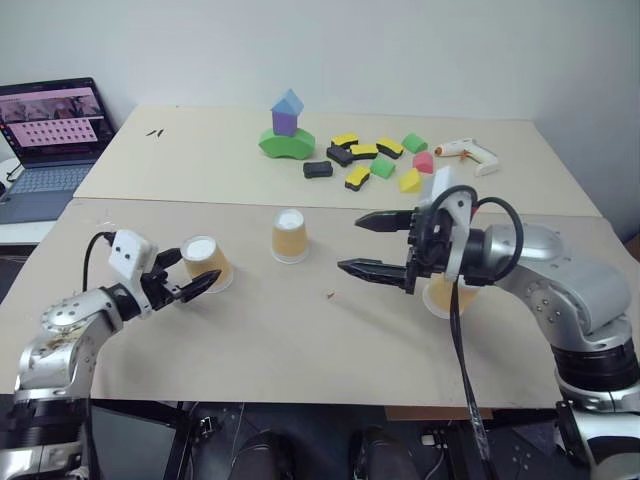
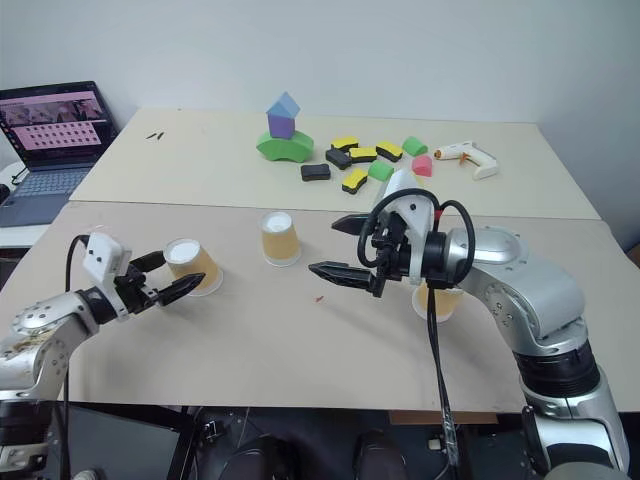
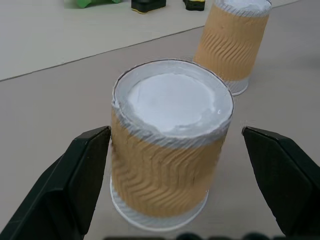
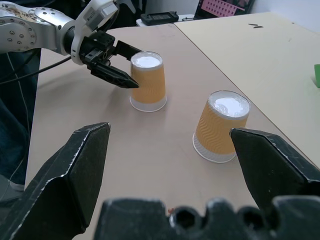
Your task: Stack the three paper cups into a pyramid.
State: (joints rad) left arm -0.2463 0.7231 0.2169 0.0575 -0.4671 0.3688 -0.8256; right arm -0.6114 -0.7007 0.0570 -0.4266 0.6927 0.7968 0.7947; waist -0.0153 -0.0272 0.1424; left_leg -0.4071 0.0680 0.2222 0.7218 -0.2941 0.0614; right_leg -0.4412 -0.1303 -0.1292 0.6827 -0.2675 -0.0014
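Three tan-orange paper cups stand upside down and apart on the near table. The left cup (image 1: 207,262) sits between the fingers of my open left gripper (image 1: 195,270), and the left wrist view shows this cup (image 3: 167,150) with a gap to each finger (image 3: 82,175). The middle cup (image 1: 289,236) stands alone. My right gripper (image 1: 350,244) hovers open and empty to its right, pointing at it. The right cup (image 1: 443,297) is partly hidden behind my right wrist. The right wrist view shows the middle cup (image 4: 222,127) and the left cup (image 4: 147,82).
On the far table are a blue-purple-green block tower (image 1: 286,125), several loose foam blocks (image 1: 370,160) and a glue gun (image 1: 468,152). An open laptop (image 1: 50,140) sits at the far left. A small red scrap (image 1: 330,294) lies near the middle cup.
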